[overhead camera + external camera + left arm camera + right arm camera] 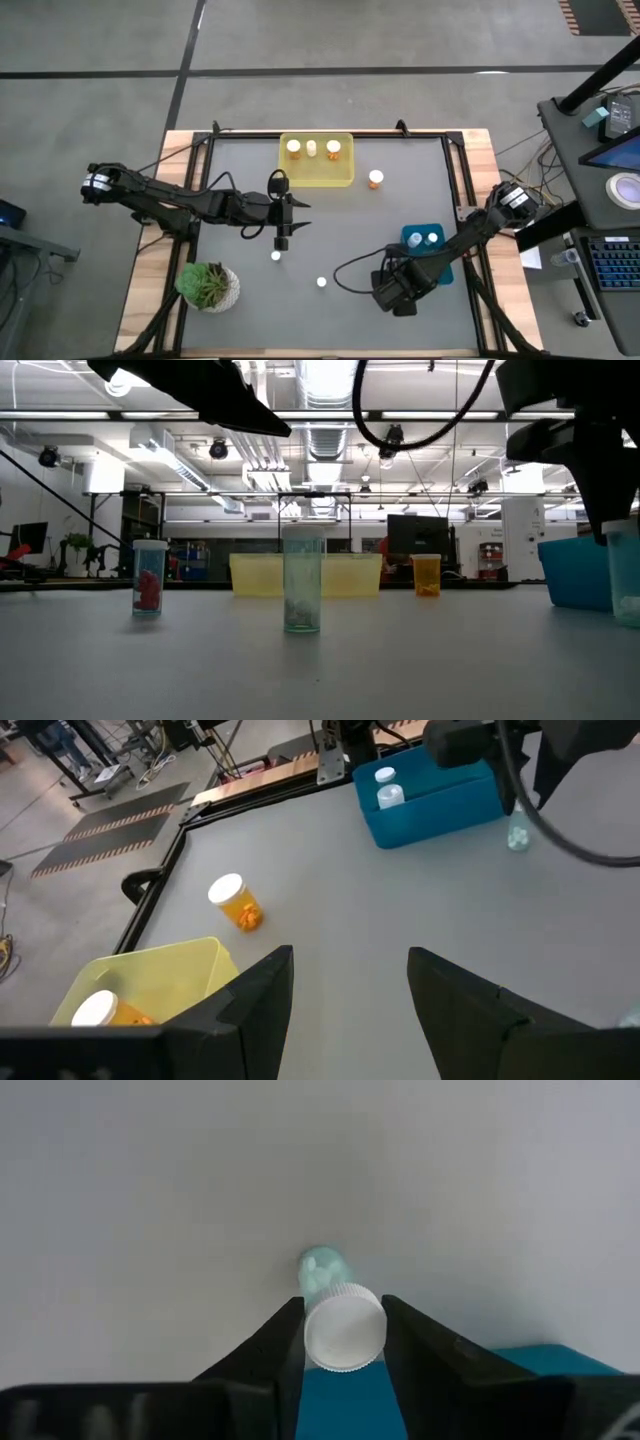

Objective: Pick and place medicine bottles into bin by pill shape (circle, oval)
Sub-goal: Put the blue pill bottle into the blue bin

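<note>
A small clear bottle (341,1323) with a white cap stands between my right fingers (262,1352), and both fingers lie against its cap, so my right gripper (399,297) is closed on this bottle. It is low over the dark table (350,220), at the near right part, just beside the blue bin (417,235). Two white-capped bottles (388,786) already stand inside that blue bin.

Two more small clear bottles are free on the table: one (276,255) just below my left gripper (283,240), one (322,282) more toward the middle front. An orange bottle (375,179) stands alone just beside the yellow bin (316,178), on its right side. Inside the yellow bin are three bottles (313,149) in a row; the two outer ones are orange.

My left gripper hangs over the middle of the table, near the yellow bin, with its fingers (247,1010) apart and nothing between them.

A potted plant (207,285) stands at the near left corner of the table.
</note>
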Robot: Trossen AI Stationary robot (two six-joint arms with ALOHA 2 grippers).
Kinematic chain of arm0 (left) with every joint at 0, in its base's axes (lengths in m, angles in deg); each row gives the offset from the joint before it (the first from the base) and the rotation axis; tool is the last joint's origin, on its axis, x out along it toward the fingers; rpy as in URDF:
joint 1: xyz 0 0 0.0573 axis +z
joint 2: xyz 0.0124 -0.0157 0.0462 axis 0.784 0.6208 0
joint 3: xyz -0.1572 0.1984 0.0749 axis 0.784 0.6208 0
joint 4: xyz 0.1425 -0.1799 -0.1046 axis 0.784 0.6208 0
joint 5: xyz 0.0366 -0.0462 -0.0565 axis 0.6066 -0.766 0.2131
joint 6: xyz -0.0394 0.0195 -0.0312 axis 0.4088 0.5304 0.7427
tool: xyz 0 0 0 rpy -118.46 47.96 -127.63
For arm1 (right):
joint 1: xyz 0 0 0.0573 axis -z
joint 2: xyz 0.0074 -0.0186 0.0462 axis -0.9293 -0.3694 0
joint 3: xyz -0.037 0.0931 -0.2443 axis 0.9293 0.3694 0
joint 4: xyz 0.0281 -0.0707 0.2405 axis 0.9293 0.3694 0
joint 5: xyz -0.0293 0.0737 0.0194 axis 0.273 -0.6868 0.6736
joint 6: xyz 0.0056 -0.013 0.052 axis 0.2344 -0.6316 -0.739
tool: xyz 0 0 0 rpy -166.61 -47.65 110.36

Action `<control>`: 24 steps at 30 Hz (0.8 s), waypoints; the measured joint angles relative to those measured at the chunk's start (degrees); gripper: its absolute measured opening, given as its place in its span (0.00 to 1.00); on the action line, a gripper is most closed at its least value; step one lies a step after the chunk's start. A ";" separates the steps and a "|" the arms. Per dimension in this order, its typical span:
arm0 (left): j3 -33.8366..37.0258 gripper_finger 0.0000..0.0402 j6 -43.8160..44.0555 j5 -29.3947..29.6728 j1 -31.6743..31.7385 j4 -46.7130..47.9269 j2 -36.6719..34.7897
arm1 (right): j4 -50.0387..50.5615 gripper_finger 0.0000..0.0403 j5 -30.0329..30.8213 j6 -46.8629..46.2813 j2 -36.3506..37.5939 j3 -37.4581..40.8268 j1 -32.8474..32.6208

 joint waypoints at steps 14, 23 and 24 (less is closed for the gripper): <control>0.02 0.45 0.00 -0.02 -0.02 0.02 0.00 | 11.58 0.28 -0.43 -5.15 7.95 -7.15 -0.35; 0.49 0.45 0.00 0.03 -0.02 0.01 0.00 | 13.48 0.27 -0.42 -11.50 19.59 -1.81 -0.42; 0.52 0.45 0.00 0.11 -0.02 0.09 0.00 | 13.44 0.27 -0.42 -11.94 20.69 -1.03 -0.42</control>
